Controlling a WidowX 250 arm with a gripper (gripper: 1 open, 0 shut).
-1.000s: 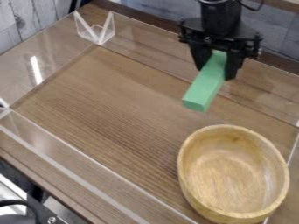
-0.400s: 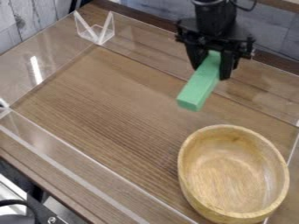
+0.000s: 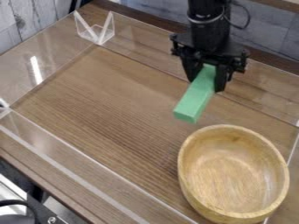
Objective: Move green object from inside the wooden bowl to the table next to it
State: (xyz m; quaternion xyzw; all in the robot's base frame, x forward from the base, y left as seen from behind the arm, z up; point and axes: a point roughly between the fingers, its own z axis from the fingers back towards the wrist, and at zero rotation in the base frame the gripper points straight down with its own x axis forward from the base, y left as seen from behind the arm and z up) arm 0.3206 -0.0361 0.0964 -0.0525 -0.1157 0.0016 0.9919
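**One green bar, held above the table beside the bowl**

From where I stand there is one of each thing to count. One black gripper [image 3: 209, 70] hangs from the arm at the back right, pointing steeply down, and its two fingers are clamped on the upper end of the single green object [image 3: 197, 96]. That bar slants down and to the left out of the fingers, its lower end towards the table [image 3: 105, 105] at a spot just beyond the far rim of the one wooden bowl [image 3: 233, 175]. The bar is outside the bowl and not touching it. Whether its lower tip rests on the tabletop or sits just above it, I cannot tell from this angle.

The bowl stands upright at the front right with nothing in it. Clear acrylic walls [image 3: 47, 61] run along the table's edges, and a small folded clear piece [image 3: 93, 28] sits at the back left corner; what it is, I cannot make out.

The arm is cut off by the top edge, so only its lower black part shows. The bar's upper end is hidden between the fingers. A dark rounded shape at the bottom left corner is too cropped to identify.
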